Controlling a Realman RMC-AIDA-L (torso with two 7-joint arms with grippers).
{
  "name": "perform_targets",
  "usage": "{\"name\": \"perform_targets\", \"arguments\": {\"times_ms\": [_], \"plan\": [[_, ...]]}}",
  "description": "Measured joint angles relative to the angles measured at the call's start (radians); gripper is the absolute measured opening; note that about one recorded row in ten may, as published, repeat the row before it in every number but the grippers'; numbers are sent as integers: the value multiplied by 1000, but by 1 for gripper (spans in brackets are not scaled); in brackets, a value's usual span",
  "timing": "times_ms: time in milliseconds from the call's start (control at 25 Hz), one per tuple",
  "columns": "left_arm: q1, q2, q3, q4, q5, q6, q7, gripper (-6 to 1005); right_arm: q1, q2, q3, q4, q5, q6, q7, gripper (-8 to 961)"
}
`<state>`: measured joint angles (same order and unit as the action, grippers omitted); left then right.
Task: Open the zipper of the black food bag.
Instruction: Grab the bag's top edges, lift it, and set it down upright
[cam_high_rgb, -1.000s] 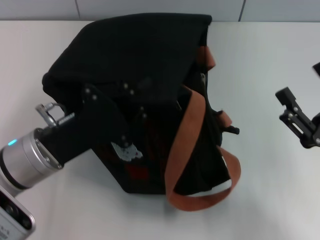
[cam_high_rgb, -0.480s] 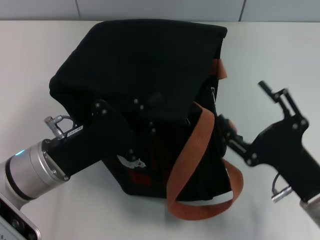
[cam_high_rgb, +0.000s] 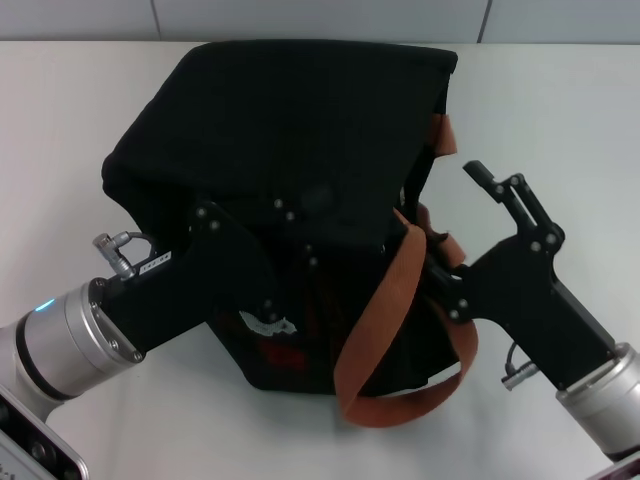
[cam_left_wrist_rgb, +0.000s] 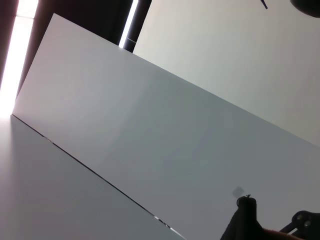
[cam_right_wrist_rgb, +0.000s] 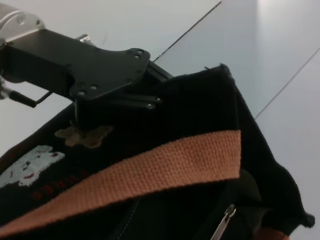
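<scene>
The black food bag (cam_high_rgb: 290, 120) stands mid-table with its orange-brown strap handles (cam_high_rgb: 385, 320) hanging down its right side. My left gripper (cam_high_rgb: 285, 250) is clamped on the fabric of the bag's front, just above the white bear patch (cam_high_rgb: 262, 322). My right gripper (cam_high_rgb: 462, 232) is open at the bag's right side, with one finger (cam_high_rgb: 497, 183) raised clear and the other against the bag by the strap. In the right wrist view the zipper's silvery pull (cam_right_wrist_rgb: 223, 222) hangs just below the strap (cam_right_wrist_rgb: 165, 167), and the left gripper (cam_right_wrist_rgb: 85, 122) grips the fabric above the brown bear patch (cam_right_wrist_rgb: 82, 136).
The white table (cam_high_rgb: 560, 110) lies bare around the bag, with a grey wall along its far edge. The left wrist view shows mostly pale wall panels (cam_left_wrist_rgb: 150, 125).
My right gripper has swung in from the table's right edge to the bag's right side. The bag, held by the left gripper, has shifted slightly right.
</scene>
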<state>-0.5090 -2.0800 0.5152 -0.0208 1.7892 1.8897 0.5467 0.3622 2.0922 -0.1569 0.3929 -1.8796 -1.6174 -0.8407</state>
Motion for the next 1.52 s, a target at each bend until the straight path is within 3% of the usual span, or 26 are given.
{"name": "perform_targets", "arguments": {"times_ms": [680,1120,1520], "plan": [[-2,0,0,-4,2,-4,2,102,36,0,30,40,-28,-4,-62,833],[-4,0,-1,-4,3,-10,2,103,28,0,37,37,-105,91,-46,832],[-6,0,0,-4,-1,-8,2,103,65,0,130,49,-105,96,-56,831]]}}
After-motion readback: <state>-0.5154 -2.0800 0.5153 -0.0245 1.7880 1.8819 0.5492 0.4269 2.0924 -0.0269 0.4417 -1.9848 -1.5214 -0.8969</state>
